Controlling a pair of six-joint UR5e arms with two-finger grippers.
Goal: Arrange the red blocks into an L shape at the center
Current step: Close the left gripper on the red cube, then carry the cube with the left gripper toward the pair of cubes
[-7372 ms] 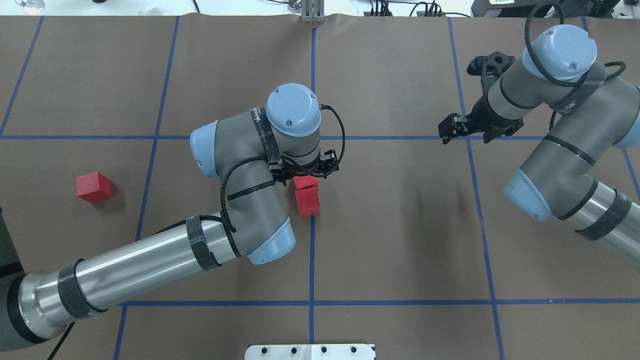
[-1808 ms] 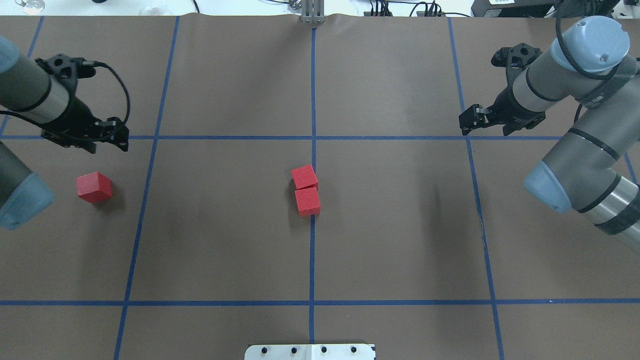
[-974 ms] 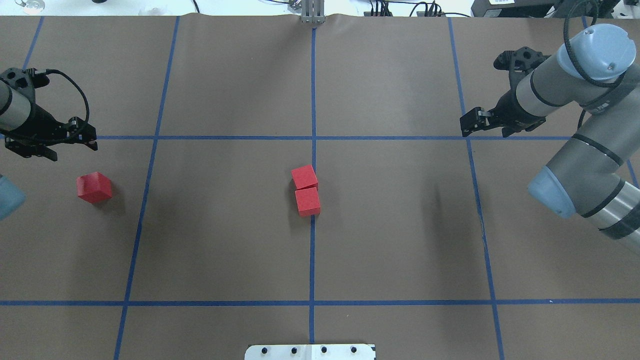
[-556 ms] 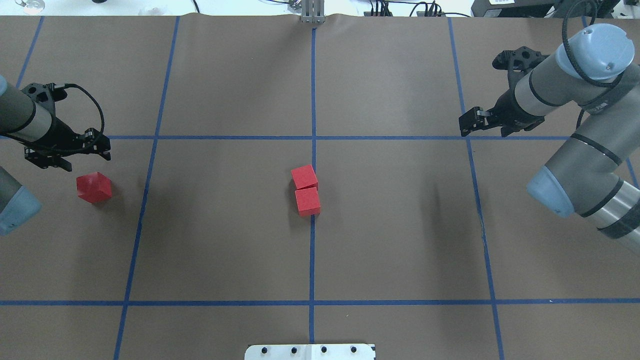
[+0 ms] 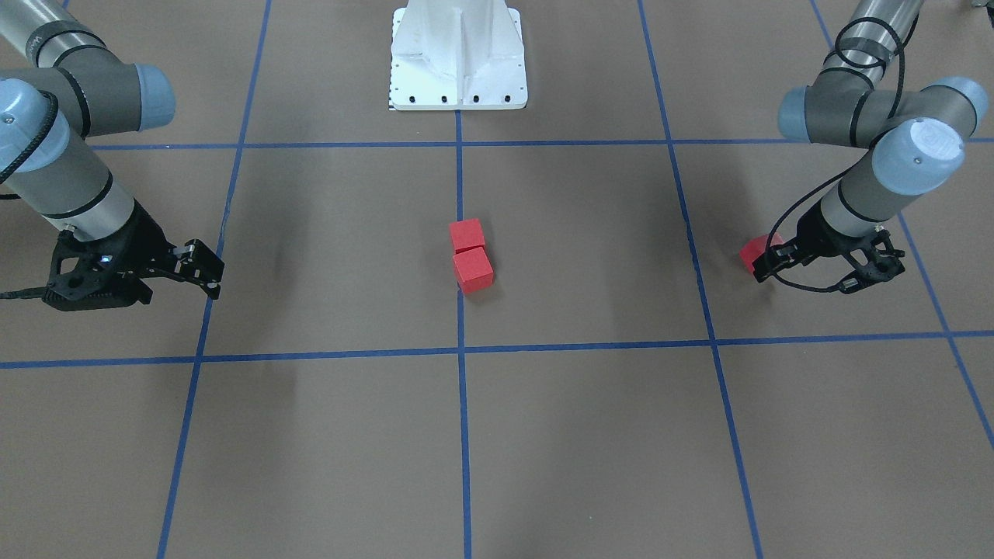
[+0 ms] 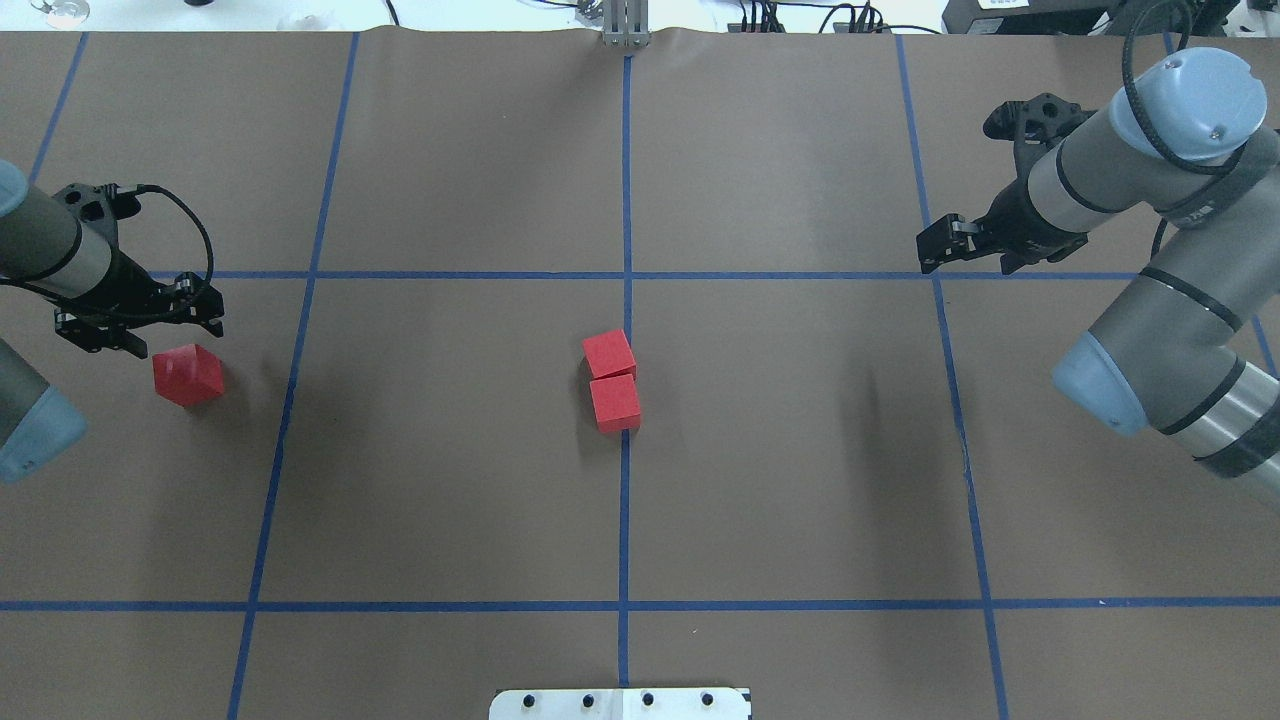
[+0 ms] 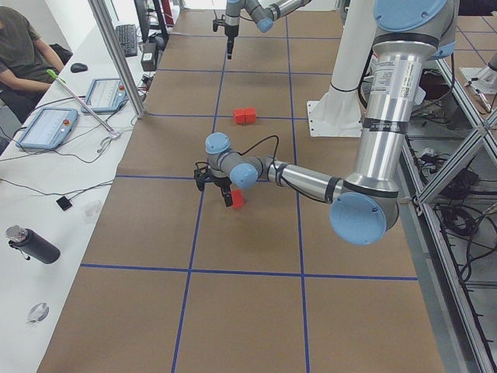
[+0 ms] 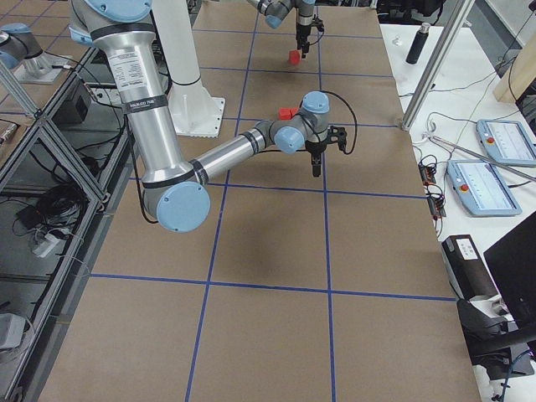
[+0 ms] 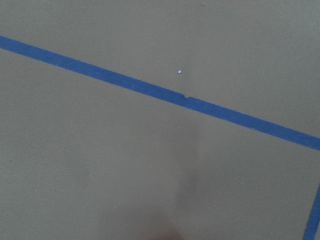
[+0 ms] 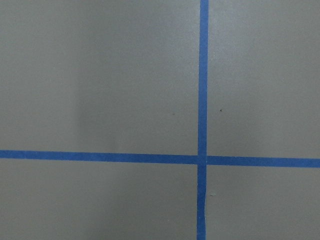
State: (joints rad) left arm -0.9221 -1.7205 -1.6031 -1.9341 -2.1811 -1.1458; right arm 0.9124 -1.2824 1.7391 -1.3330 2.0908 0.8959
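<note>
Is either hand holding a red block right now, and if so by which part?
Neither. The left hand hovers beside the lone red block, not gripping it; the right hand hangs over bare table.

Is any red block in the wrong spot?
Yes. One red block sits far off beside the left gripper, while the two other blocks touch at the center line, slightly askew from each other.

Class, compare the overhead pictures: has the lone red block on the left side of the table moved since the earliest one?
No. The lone red block sits at the same spot left of the vertical blue line throughout.
</note>
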